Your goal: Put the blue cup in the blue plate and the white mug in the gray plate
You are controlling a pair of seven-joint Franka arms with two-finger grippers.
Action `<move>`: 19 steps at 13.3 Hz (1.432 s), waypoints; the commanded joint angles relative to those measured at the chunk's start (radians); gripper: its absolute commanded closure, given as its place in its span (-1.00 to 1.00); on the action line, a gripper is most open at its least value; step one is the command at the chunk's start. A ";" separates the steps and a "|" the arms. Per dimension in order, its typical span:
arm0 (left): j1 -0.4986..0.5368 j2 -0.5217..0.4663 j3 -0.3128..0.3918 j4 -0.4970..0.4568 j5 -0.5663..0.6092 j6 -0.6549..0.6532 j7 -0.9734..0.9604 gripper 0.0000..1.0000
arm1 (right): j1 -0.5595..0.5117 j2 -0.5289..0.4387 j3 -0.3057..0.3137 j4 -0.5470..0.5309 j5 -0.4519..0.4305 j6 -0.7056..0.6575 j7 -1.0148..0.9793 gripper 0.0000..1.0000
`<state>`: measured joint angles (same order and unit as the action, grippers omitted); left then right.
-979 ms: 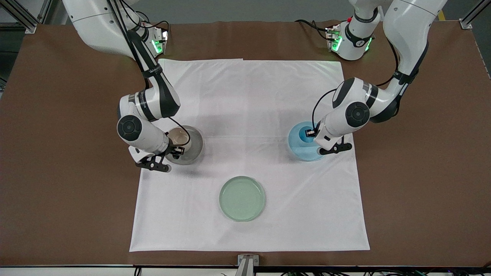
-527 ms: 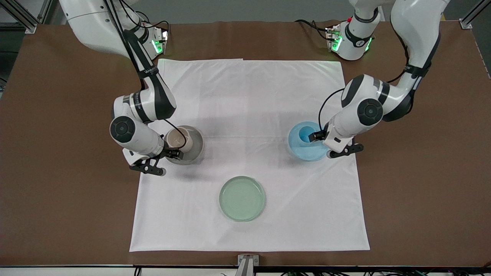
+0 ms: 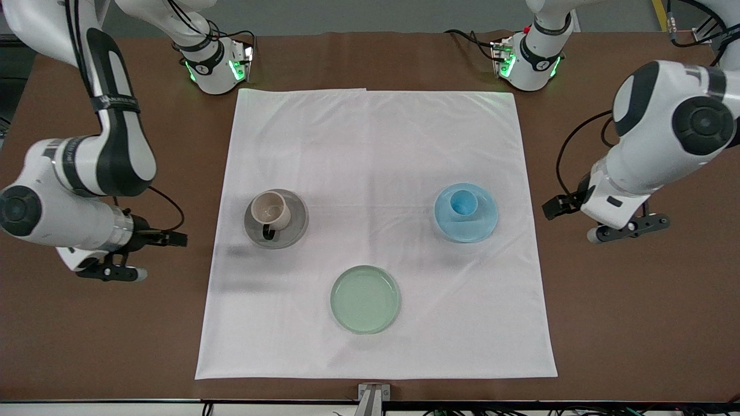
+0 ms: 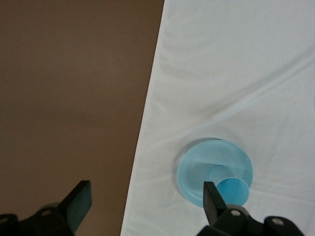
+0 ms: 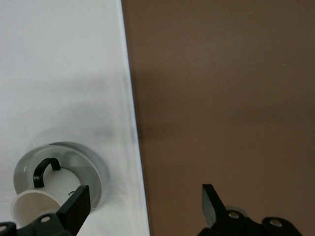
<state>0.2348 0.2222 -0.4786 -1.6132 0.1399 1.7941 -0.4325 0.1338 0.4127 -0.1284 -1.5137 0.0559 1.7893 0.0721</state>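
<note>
The blue cup (image 3: 463, 202) stands upright in the blue plate (image 3: 481, 226) toward the left arm's end of the cloth. The white mug (image 3: 270, 209) with its black handle stands in the gray plate (image 3: 293, 228) toward the right arm's end. My left gripper (image 3: 554, 207) is open and empty over the brown table beside the cloth's edge; its wrist view (image 4: 146, 192) shows the cup (image 4: 232, 189) in the blue plate (image 4: 197, 167). My right gripper (image 3: 173, 238) is open and empty over the brown table; its wrist view (image 5: 145, 195) shows the mug (image 5: 32, 209) in the gray plate (image 5: 91, 164).
A pale green plate (image 3: 365, 299) lies empty on the white cloth (image 3: 376, 144), nearer the front camera than the other two plates. The cloth covers the middle of the brown table (image 3: 636, 318). Both arm bases stand at the table's back edge.
Both grippers have pulled away from the plates, out past the cloth's side edges, and risen. The mug and the cup stay standing in their plates.
</note>
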 commanded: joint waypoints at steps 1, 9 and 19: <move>0.038 0.019 -0.005 0.130 0.055 -0.061 0.130 -1.00 | -0.038 -0.009 0.010 0.113 -0.036 -0.115 -0.020 -1.00; 0.081 -0.107 -0.014 0.196 0.017 -0.199 0.224 -1.00 | -0.137 -0.008 0.010 0.250 -0.019 -0.272 -0.048 -1.00; -0.278 -0.334 0.371 0.017 -0.161 -0.358 0.221 -1.00 | -0.128 -0.099 0.016 0.183 -0.004 -0.312 -0.048 -1.00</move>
<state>-0.0133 -0.0460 -0.1365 -1.5170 0.0027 1.4276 -0.2223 0.0092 0.3738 -0.1167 -1.2693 0.0413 1.4748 0.0225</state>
